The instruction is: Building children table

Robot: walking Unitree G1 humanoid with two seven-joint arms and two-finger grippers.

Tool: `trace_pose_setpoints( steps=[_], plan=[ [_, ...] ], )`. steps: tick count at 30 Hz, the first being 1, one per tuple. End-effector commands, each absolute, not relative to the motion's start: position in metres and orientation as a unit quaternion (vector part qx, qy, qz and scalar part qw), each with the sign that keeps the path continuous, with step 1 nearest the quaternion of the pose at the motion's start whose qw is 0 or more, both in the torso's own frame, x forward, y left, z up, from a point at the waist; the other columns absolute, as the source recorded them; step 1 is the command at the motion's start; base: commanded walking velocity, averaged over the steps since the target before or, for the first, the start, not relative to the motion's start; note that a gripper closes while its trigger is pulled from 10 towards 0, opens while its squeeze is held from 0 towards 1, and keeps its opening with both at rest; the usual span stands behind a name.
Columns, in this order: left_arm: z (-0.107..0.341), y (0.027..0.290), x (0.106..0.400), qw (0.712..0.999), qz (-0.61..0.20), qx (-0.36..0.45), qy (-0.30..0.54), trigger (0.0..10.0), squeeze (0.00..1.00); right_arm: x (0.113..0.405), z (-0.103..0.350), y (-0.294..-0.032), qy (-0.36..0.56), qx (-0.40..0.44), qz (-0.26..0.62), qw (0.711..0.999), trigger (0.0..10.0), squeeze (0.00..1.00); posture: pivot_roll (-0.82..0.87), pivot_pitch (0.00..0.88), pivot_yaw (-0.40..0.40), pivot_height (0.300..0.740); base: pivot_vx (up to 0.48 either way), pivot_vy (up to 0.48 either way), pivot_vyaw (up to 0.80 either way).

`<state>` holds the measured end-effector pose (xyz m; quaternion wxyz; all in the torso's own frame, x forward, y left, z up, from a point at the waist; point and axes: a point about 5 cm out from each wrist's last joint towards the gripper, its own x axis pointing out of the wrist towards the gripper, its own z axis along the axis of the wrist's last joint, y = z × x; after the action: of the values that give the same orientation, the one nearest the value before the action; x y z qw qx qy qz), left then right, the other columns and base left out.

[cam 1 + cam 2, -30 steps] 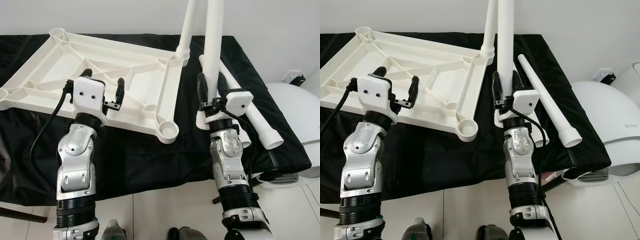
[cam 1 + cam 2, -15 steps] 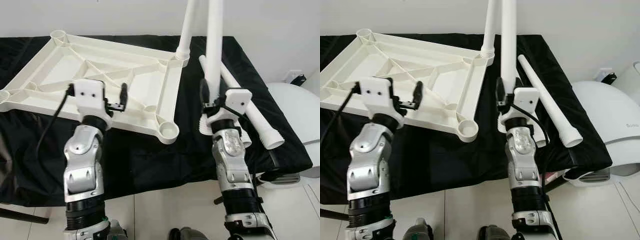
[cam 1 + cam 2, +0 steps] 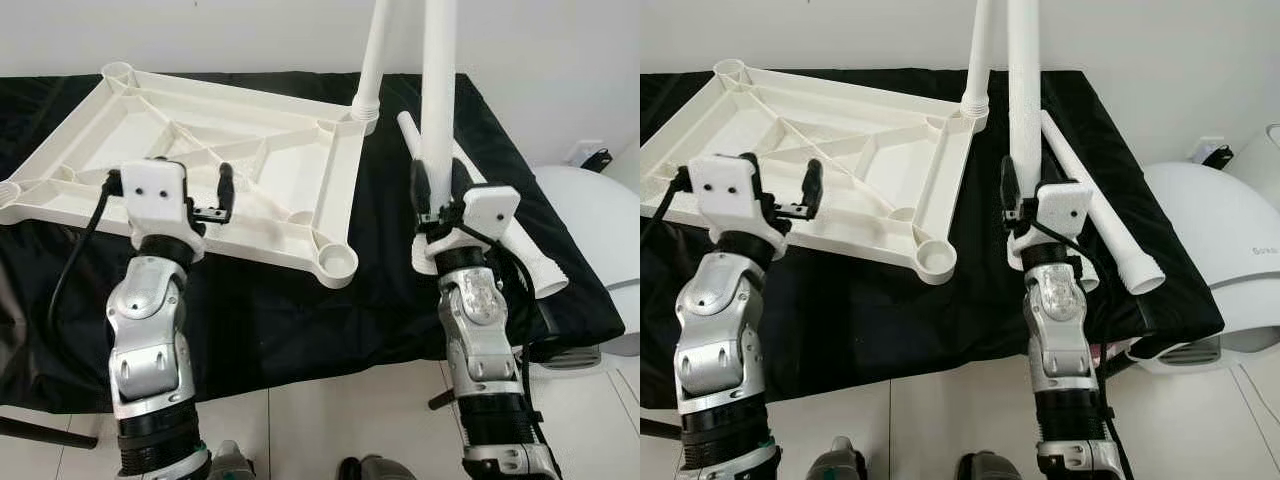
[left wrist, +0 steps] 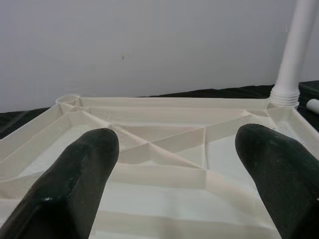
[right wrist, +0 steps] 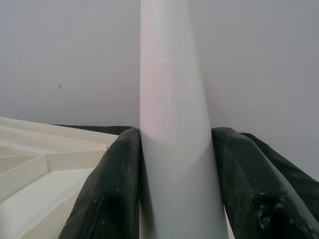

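Note:
A white plastic tabletop [image 3: 200, 160] lies upside down on the black-covered surface, its ribs and corner sockets facing up. One white leg [image 3: 376, 55] stands upright in its far right corner socket. My right gripper [image 3: 438, 190] is shut on a second white leg [image 3: 438, 90], held upright to the right of the tabletop above the cloth. A third leg [image 3: 505, 225] lies on the cloth behind it. My left gripper [image 3: 200, 190] hovers open over the tabletop's near edge, nothing between its fingers [image 4: 89, 164]. The near right corner socket [image 3: 338, 262] is empty.
The black cloth [image 3: 300, 320] hangs over the front edge of the surface. A white rounded appliance [image 3: 600, 240] stands to the right, close to the table's corner. A white wall runs behind. Pale tiled floor [image 3: 330, 420] lies below.
My left gripper has drifted left along the tabletop's near edge. My right gripper has shifted slightly right with the leg still upright in it.

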<state>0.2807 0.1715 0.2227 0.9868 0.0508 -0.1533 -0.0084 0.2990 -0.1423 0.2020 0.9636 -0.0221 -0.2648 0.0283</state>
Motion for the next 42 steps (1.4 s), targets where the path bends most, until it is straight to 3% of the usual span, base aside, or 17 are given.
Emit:
trace_pose_setpoints(
  steps=[1,24,42],
  plan=[
    [0.216,0.177,0.275,0.986,0.074,0.021,-0.150,10.0,0.00,0.296,0.204,-0.143,-0.276,-0.027,0.032,0.960,10.0,0.00,0.05,0.094,-0.012,0.740,0.000,0.000,0.00],
    [0.211,0.184,0.291,0.986,0.062,0.008,-0.153,10.0,0.00,0.308,0.203,-0.145,-0.279,-0.039,0.034,0.959,10.0,0.00,0.03,0.000,0.008,0.740,0.000,0.000,0.00],
    [0.191,0.191,0.295,0.989,0.065,0.006,-0.133,10.0,0.00,0.316,0.196,-0.150,-0.269,-0.055,0.040,0.961,10.0,0.00,0.01,0.000,0.012,0.740,0.000,0.000,0.00]
  ],
)
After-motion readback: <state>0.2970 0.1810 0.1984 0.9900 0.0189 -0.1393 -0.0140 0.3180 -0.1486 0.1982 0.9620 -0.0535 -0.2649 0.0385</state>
